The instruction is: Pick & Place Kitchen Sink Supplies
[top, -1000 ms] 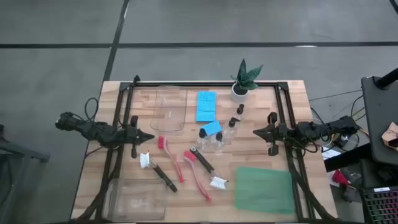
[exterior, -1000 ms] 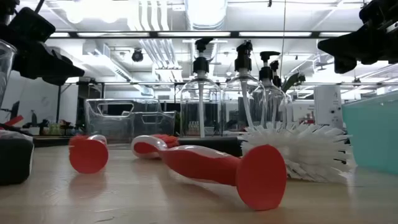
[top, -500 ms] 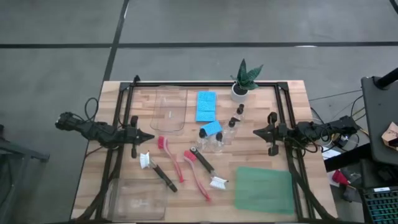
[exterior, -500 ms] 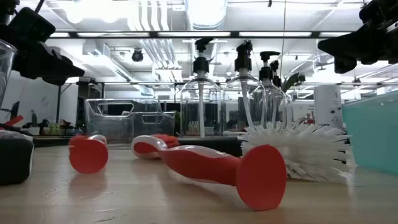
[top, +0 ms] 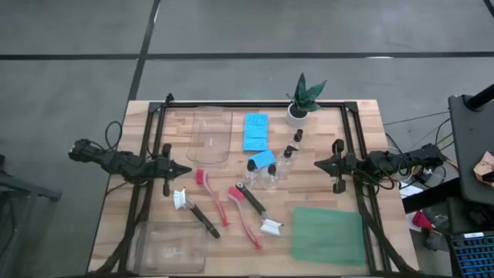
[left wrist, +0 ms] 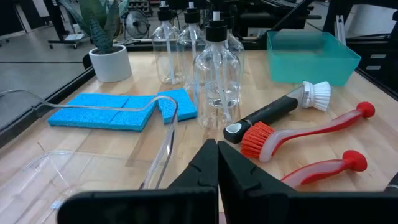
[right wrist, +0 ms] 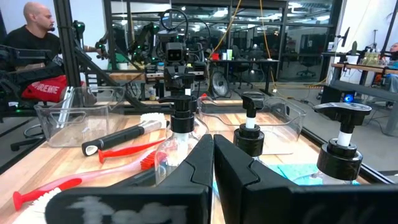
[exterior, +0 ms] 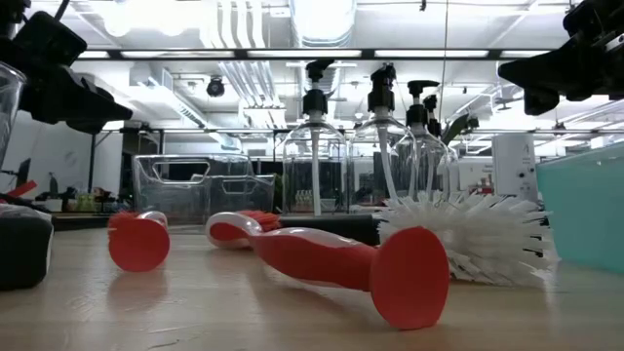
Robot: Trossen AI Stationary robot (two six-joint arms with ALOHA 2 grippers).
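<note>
Four blue sponges (top: pixel 255 131) lie flat at mid-table, one (top: pixel 262 160) apart from the other three. Red-handled brushes (top: pixel 212 197) and black-handled brushes (top: pixel 255 205) with white bristles lie on the near half. Several clear black-topped pump bottles (top: pixel 272 171) stand upright between sponges and brushes. My left gripper (top: pixel 181 168) hovers shut over the table's left side, left of the brushes, which lie ahead of it (left wrist: pixel 217 163). My right gripper (top: pixel 319 164) hovers shut on the right, pointing at the bottles (right wrist: pixel 212 155). Neither touches anything.
One clear tray (top: pixel 210 135) sits at the far left-centre and another (top: pixel 171 245) at the near left corner. A green bin stands at the near right. A potted plant (top: pixel 301 104) stands at the far edge. A person (right wrist: pixel 31 37) is in the room beyond.
</note>
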